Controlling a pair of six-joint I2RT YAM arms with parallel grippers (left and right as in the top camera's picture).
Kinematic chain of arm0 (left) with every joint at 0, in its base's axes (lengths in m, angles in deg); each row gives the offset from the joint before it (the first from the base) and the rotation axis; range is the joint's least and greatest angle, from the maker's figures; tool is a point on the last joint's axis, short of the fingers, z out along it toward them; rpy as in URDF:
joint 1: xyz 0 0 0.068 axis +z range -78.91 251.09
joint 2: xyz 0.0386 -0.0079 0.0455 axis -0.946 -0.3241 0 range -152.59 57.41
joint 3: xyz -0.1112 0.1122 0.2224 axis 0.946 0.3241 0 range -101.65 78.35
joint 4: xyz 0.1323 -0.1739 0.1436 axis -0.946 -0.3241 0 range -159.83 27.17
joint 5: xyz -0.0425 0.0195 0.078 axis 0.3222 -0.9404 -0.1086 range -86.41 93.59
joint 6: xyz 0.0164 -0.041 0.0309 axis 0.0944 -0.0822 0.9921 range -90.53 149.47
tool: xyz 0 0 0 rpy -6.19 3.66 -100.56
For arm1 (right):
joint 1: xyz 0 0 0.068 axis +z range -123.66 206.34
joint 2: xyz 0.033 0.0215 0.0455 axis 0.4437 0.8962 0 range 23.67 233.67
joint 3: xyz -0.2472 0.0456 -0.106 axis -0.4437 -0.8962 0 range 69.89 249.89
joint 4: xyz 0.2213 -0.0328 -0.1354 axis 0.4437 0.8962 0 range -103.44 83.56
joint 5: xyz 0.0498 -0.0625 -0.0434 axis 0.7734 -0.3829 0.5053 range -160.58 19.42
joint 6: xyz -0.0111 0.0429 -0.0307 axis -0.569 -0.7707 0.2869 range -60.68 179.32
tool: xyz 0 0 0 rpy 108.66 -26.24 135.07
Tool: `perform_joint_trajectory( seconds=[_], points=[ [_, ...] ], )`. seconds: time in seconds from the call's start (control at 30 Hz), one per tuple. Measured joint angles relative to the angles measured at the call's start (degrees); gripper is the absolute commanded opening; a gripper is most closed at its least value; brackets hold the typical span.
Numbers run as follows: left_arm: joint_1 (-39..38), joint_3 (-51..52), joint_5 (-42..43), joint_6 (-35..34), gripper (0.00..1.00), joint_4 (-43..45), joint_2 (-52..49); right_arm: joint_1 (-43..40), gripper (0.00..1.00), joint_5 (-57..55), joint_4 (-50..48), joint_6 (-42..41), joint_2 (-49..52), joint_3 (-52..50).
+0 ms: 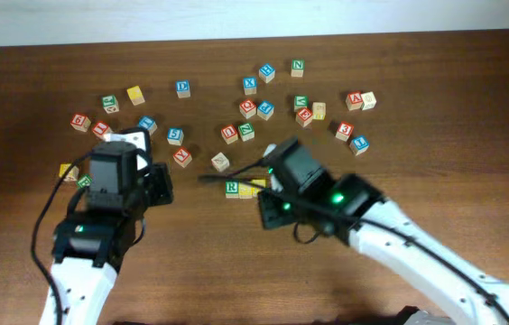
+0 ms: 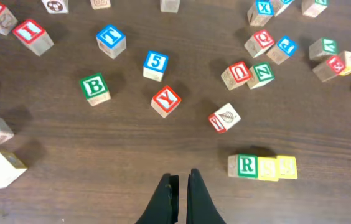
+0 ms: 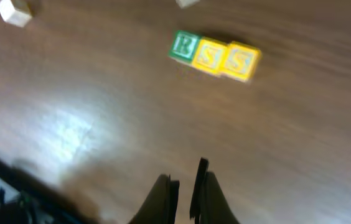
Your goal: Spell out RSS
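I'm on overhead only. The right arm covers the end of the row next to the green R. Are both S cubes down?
Observer: Yes. The right wrist view shows the R cube, the first S cube and the second S cube in one line, sides touching.
Operator: Is the right claw holding anything?
Observer: No. The right claw is empty, its jaws nearly together, and it is well clear of the row.
Operator: And the left?
Observer: The left claw is empty too, jaws together. It is over bare table, apart from the row.
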Motion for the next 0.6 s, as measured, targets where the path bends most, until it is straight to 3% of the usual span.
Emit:
perform_joint_trajectory(
  seconds=[0.23,0.6],
  points=[
    [0.0,0.0,1.6,0.2,0.00,-2.6,3.1,4.2,0.04,-2.2,-13.2,-4.8,8.9,-5.5],
    [0.0,0.0,1.7,0.9,0.00,-4.8,4.6,4.2,0.04,-5.2,-18.1,-5.4,15.8,-5.8]
  ],
)
